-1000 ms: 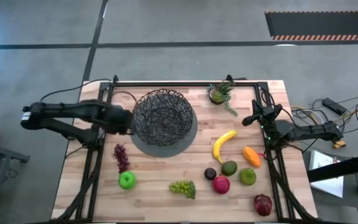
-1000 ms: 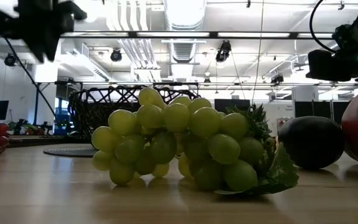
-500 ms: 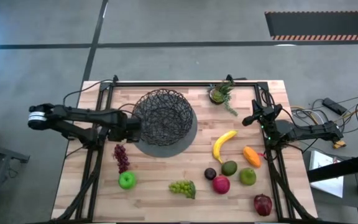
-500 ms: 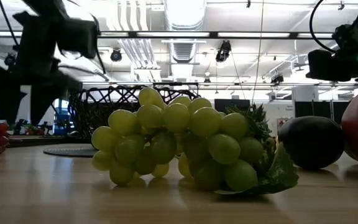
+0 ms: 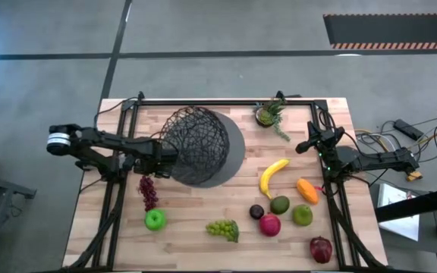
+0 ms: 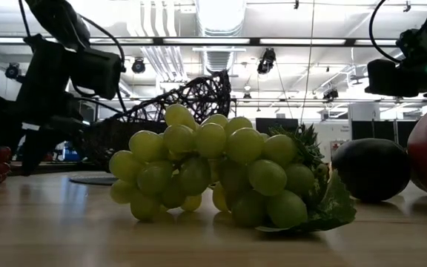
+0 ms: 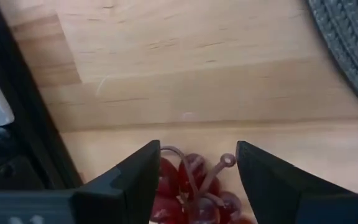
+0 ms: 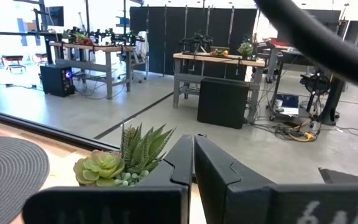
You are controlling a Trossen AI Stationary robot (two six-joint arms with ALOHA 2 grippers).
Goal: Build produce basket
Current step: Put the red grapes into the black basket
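Observation:
The black wire basket (image 5: 196, 144) stands tilted on its grey disc (image 5: 235, 152). Its left side is down and its right side (image 6: 207, 85) is raised. My left gripper (image 7: 197, 150) is open and low beside the basket's left rim, one finger on each side of the purple grapes (image 7: 188, 193) (image 5: 149, 191). The green grapes (image 5: 223, 229), green apple (image 5: 155, 220), banana (image 5: 273, 176), orange piece (image 5: 307, 189), avocado (image 5: 280, 204), lime (image 5: 303, 215), plum (image 5: 256, 211), red apple (image 5: 270, 224) and pomegranate (image 5: 320, 249) lie on the table. My right gripper (image 8: 193, 155) waits shut at the table's right edge. My left gripper points down, slanting toward the near edge. Its open fingers (image 7: 142, 171) straddle the purple grapes' stem (image 7: 224, 162); whether they touch the grapes, I cannot tell. The gripper's body (image 5: 164, 156) lies against the basket's left rim, but the place of contact is hidden.
A small potted green plant (image 5: 268, 114) stands near the far edge, in front of my right gripper. Black frame rails (image 5: 112, 189) run along the table's left, right and far sides. Bare wood (image 5: 196, 205) lies between the basket and the near fruits.
My left gripper has moved right, toward the near edge and down, ending over the purple grapes. The basket has tipped: its right side has risen off the grey disc while its left side has stayed low. The disc has stayed flat.

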